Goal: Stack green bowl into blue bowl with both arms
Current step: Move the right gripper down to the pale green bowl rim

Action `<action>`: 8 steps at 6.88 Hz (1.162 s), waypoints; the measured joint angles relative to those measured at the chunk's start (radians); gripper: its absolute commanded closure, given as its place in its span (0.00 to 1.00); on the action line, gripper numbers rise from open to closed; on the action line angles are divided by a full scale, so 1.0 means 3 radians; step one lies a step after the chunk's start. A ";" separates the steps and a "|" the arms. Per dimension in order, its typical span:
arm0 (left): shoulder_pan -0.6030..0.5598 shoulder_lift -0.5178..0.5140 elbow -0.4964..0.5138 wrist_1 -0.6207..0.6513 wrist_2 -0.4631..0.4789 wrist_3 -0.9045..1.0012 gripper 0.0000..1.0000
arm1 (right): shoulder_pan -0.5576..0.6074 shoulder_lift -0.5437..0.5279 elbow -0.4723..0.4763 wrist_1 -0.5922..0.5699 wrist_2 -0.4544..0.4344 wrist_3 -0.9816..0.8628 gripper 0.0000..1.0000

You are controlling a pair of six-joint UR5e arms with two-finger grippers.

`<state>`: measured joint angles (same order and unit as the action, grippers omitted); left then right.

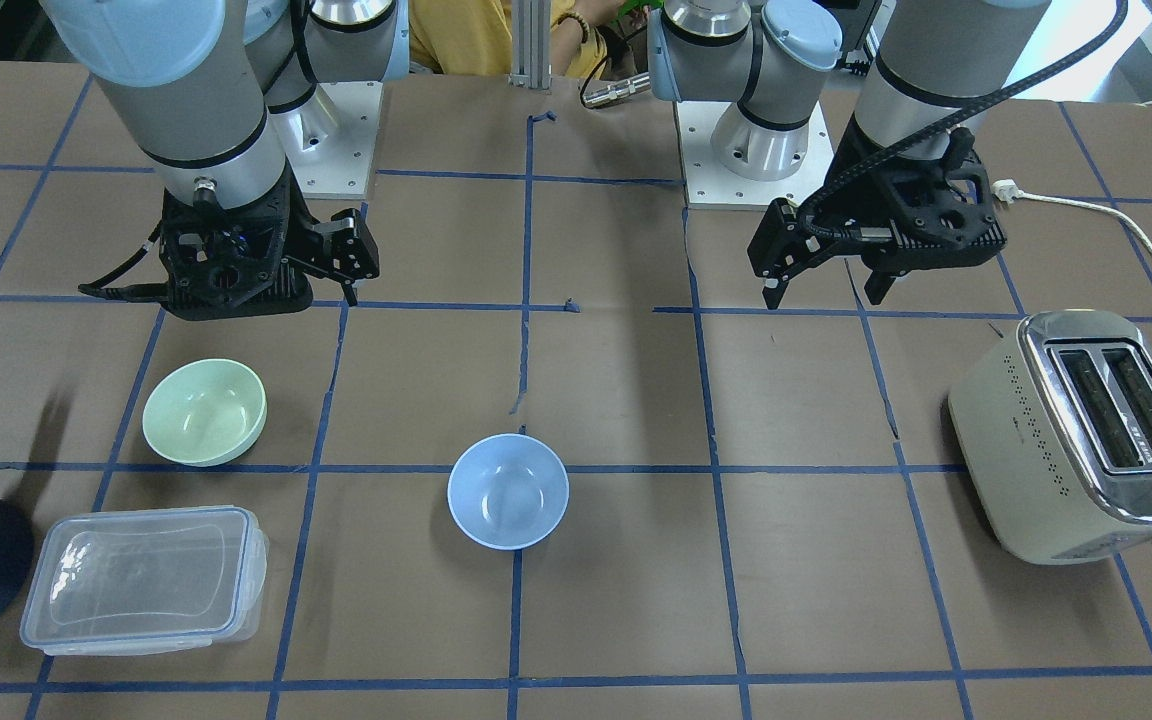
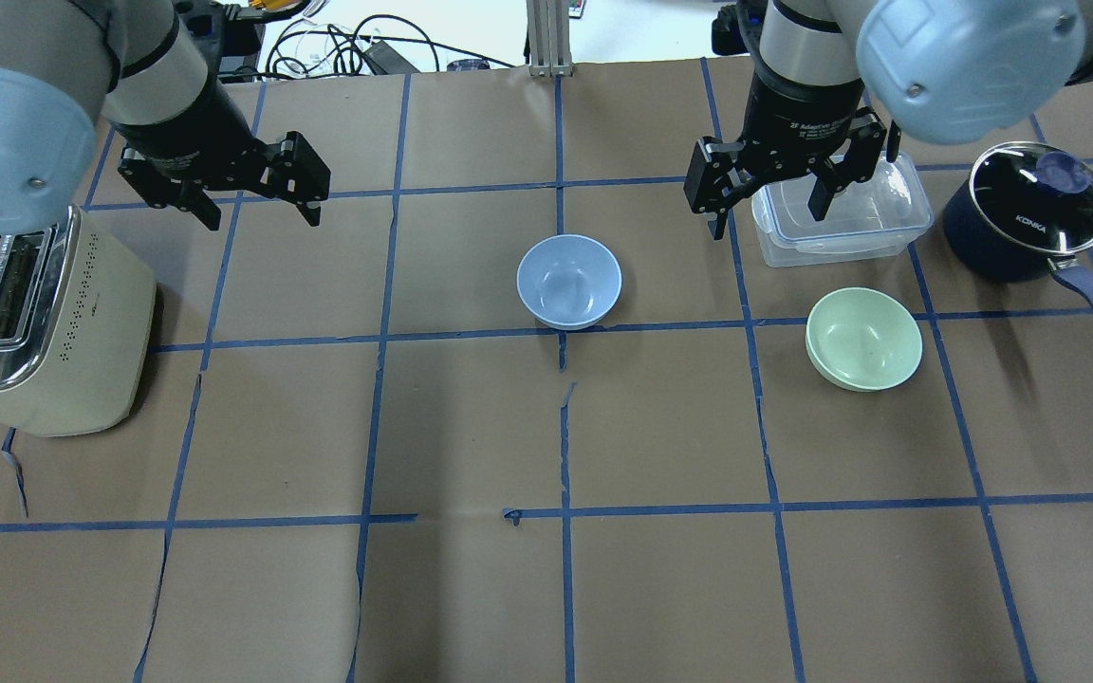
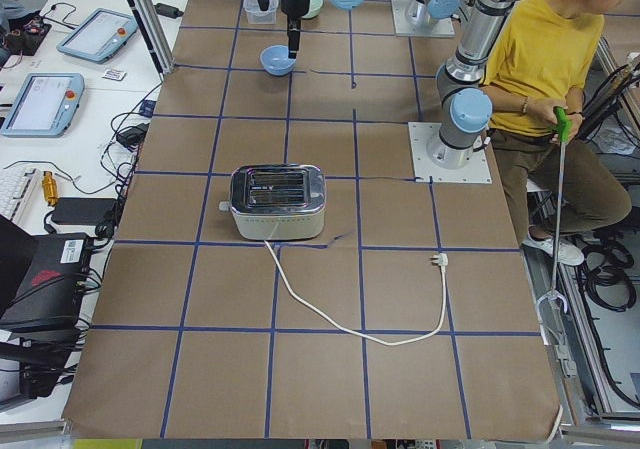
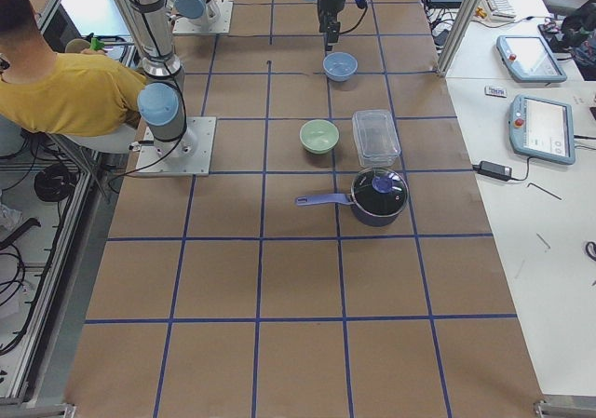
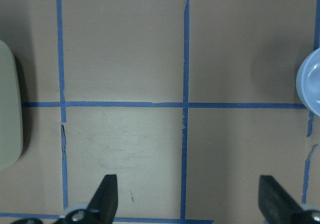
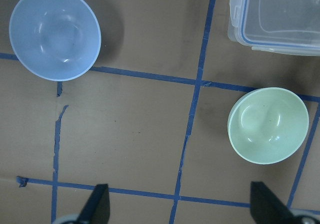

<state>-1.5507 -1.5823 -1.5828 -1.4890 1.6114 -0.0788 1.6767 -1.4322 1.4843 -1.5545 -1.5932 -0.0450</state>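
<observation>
The lid of the dark saucepan [image 2: 1030, 211] carries the word "KONKA" in white letters. On the black wrist of the right gripper [image 2: 767, 218] there is small white writing which begins with "2F Adaptive"; the rest is too blurred to read.

The right gripper hangs above the table with its two fingers spread wide and nothing between them. One finger stands in front of the clear container [image 2: 874, 226]. The green bowl [image 2: 864, 339] sits on the table near this gripper, a little toward the robot and to the outer side, not touched. The blue bowl [image 2: 569, 281] is between the two grippers, closer to the right one.

The left gripper [image 2: 260, 216] is also wide open and empty. The toaster [image 2: 44, 323] stands at its outer side, and the blue bowl is well apart at its inner side.
</observation>
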 measured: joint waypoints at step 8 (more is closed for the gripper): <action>-0.0065 -0.0051 0.0093 -0.0276 -0.0141 0.0154 0.00 | -0.0637 0.0033 0.0530 -0.0621 -0.0165 -0.0165 0.00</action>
<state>-1.5703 -1.5976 -1.5550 -1.5718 1.5692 -0.0326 1.4855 -1.4222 1.6434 -1.7407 -1.6426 -0.0946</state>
